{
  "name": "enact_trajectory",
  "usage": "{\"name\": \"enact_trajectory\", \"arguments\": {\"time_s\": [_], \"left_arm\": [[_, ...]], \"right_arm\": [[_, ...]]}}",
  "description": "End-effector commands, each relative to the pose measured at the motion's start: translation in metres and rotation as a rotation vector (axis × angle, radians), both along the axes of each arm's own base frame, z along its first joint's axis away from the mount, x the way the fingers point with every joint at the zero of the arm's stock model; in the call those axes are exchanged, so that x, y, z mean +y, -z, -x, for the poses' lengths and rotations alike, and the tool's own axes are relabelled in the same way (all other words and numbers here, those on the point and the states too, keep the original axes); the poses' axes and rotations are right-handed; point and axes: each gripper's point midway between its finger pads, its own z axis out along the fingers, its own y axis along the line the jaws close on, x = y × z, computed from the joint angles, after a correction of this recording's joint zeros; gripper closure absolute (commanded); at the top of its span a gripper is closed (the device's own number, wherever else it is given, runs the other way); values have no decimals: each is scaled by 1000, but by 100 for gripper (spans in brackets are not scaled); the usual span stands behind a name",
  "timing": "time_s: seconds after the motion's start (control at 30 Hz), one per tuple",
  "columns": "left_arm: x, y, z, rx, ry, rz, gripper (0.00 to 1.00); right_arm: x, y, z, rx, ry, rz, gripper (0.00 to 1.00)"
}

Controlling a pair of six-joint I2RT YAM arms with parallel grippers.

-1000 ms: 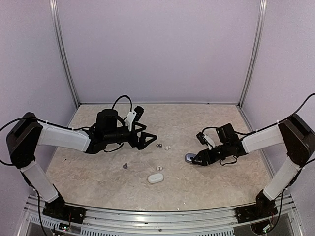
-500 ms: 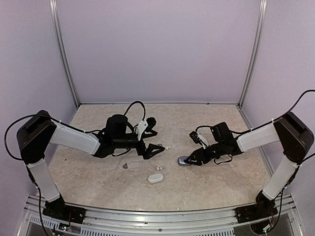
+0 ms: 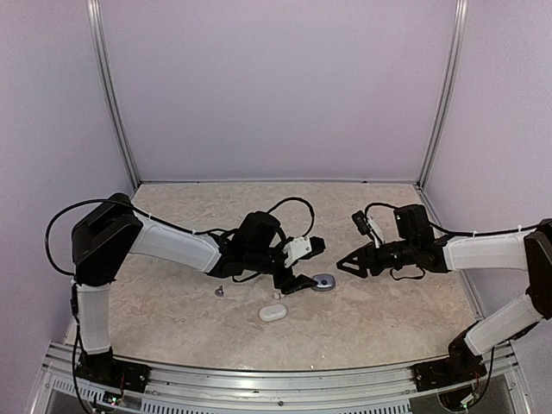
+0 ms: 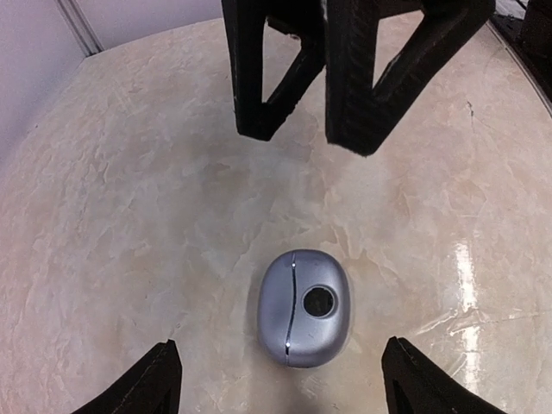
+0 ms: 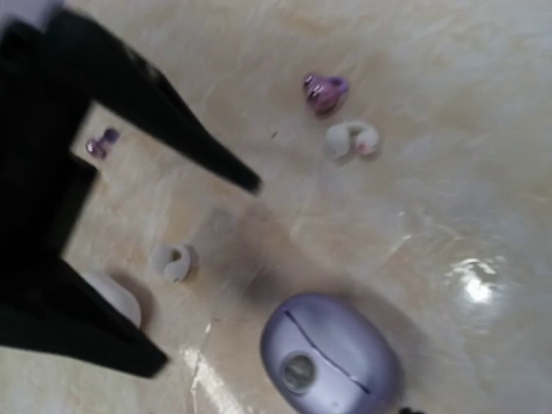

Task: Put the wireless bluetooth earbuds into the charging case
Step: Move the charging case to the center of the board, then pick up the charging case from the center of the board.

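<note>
Just a beige marble-look table [image 3: 371,216], kinda glossy, with a bright glare patch [image 4: 466,276] in the left wrist view. Plain lilac walls all round, the back wall [image 3: 276,86] at 12 o'clock. Metal corner posts at roughly 11 [image 3: 113,95] and 1 o'clock [image 3: 442,95]. A silver rail [image 3: 276,390] runs along the 6 o'clock edge.

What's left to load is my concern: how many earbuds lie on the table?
4. Right wrist view: a dark earbud and a cream earbud side by side at top, a second dark earbud far left, a second cream earbud beside the white case. None seems hidden.
</note>
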Motion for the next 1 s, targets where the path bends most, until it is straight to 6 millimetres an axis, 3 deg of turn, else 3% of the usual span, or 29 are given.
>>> {"name": "enact_trajectory", "arguments": {"time_s": [0.0, 0.43, 0.63, 0.7, 0.97], "left_arm": [[-7, 29, -1, -13, 18, -120, 22], [-26, 56, -6, 9, 34, -195, 31], [-29, 65, -7, 15, 44, -218, 41], [-31, 64, -8, 12, 47, -217, 45], [-30, 57, -7, -49, 37, -191, 62]], "right_arm": [[-16, -9, -3, -2, 44, -41, 40], [-39, -22, 0, -2, 73, -136, 36], [-46, -28, -5, 28, 144, -162, 14], [-50, -33, -9, 13, 191, -174, 2], [-56, -66, -1, -96, 220, -232, 0]]}}
